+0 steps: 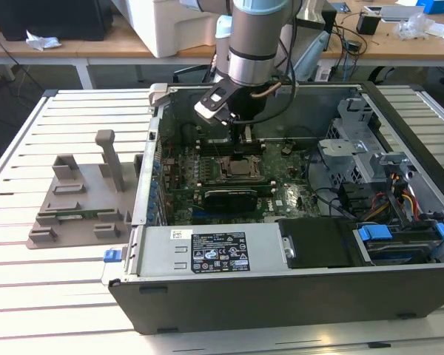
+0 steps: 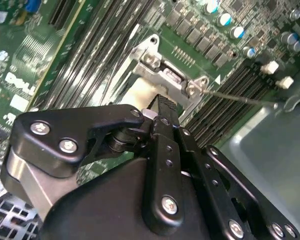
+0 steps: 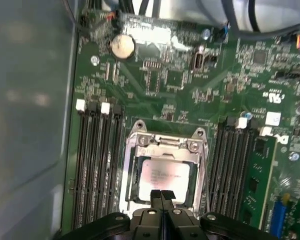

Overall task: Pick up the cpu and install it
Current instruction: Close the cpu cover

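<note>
As the cpu lies seated in its socket, the gripper is held just above. Its fingers are pressed together, empty

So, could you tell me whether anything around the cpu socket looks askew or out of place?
Nothing stands out. The cpu lies flat and square inside the socket frame, and the gripper, fingers shut, hangs over one edge of it.

First wrist view: one cpu edge covered by gripper tips; cpu print too small to be read. Second wrist view: socket frame approx. half masked by gripper body. Exterior view: arm cut off at top edge, pc case clipped at the exterior view's right.
</note>
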You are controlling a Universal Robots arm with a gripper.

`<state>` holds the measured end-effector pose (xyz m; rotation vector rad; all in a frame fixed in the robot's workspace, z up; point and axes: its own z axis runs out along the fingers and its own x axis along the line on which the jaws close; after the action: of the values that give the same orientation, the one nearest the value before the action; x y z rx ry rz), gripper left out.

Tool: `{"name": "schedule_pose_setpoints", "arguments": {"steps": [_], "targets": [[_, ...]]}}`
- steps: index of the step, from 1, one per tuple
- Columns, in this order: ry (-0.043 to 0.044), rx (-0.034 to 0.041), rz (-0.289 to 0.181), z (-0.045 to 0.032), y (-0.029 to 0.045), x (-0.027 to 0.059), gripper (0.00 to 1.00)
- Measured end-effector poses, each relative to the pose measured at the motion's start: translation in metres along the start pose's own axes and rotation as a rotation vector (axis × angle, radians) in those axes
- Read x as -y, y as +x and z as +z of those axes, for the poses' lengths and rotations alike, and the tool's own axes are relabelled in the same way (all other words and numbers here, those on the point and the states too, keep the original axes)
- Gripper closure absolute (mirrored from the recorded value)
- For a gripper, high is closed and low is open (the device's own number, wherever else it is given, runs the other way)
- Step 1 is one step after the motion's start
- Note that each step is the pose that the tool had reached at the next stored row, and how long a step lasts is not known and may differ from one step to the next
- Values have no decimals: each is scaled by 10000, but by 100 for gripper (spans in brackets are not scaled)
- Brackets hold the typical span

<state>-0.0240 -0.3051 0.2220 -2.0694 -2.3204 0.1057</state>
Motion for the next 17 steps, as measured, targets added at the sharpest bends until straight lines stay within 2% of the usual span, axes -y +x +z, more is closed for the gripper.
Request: {"name": "schedule_pose_setpoints", "arguments": {"steps": [6, 14, 16, 17], "targets": [[-1, -3, 0, 129, 22, 157, 89], [-1, -17, 0, 187, 24, 168, 89], [-5, -23, -1, 183, 25, 168, 89], [-3, -24, -3, 145, 23, 167, 89]]}}
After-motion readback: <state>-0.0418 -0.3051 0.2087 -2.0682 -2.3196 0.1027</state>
